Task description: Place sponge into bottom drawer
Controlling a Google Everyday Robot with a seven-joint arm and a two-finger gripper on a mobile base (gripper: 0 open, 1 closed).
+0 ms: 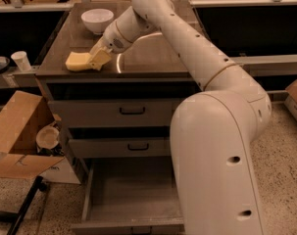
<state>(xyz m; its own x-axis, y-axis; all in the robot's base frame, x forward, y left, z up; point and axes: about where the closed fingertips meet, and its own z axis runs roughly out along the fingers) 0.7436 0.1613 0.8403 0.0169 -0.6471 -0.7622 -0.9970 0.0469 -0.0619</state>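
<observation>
The pale-yellow sponge [77, 61] is at the front left of the cabinet top, and I cannot tell whether it rests on the top or hangs just above it. My gripper [100, 58] reaches in from the right and is shut on the sponge's right end. The bottom drawer [133, 192] is pulled open below, showing its flat grey floor. It lies well below the gripper and nearer to me. My arm's large white body [221, 151] covers the drawer's right side.
A white bowl [97, 19] stands at the back left of the cabinet top [153, 58]. The two upper drawers [132, 111] are shut. An open cardboard box [15, 136] and a paper cup [21, 60] are on the left. A dark stand leg [20, 212] lies on the floor.
</observation>
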